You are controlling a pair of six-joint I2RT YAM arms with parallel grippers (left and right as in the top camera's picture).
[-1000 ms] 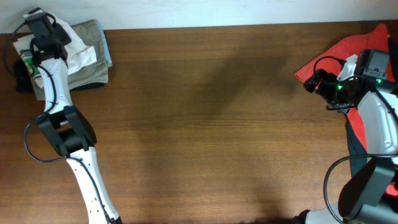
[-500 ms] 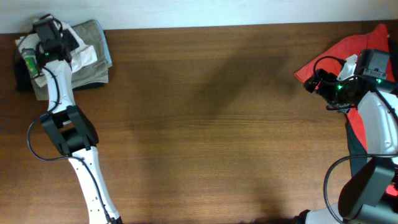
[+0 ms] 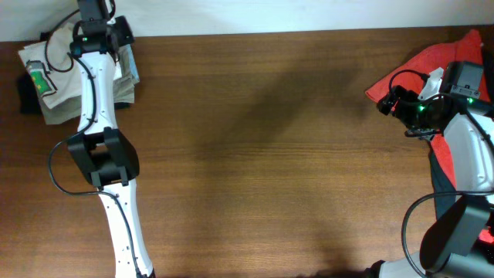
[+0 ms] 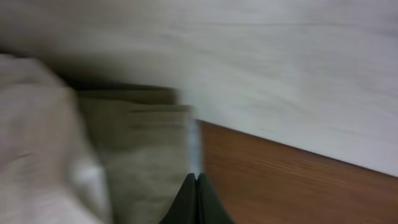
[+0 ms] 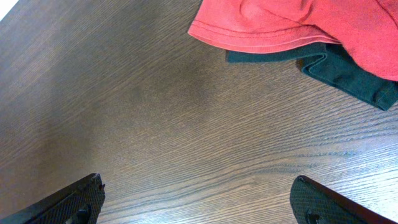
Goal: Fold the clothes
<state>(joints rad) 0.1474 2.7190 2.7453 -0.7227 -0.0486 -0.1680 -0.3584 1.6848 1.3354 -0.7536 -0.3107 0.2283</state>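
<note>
Closest to the robot, the table (image 3: 255,154) is just brown wood. A bit farther out, the right claw (image 5: 196,183) has not moved at all. Its two fingers stand wide apart with nothing in them, low over the wood. Just past that claw lies the red shirt (image 5: 298,18), with a dark cloth (image 5: 348,74) poking out from under it. I think both of these are waiting to be folded.

The big change is on the other side. A moment ago the left claw (image 4: 196,190) was right on top of the white shirt (image 3: 54,100). Now it has swung away to the far edge of the table, by the wall (image 4: 249,50). Its fingers are pressed together and hold nothing. So the shirt has been let go, and it looks done and stacked.

The white shirt lies to the left of that claw and back toward the robot. It rests on the khaki clothes (image 3: 127,73), whose edge sits right by the claw tips.

The shirt's long side runs from near to far, leaning a little. Its green patch (image 3: 36,77) is on the side away from the claw and points the same way. I cannot tell which end is the collar.
</note>
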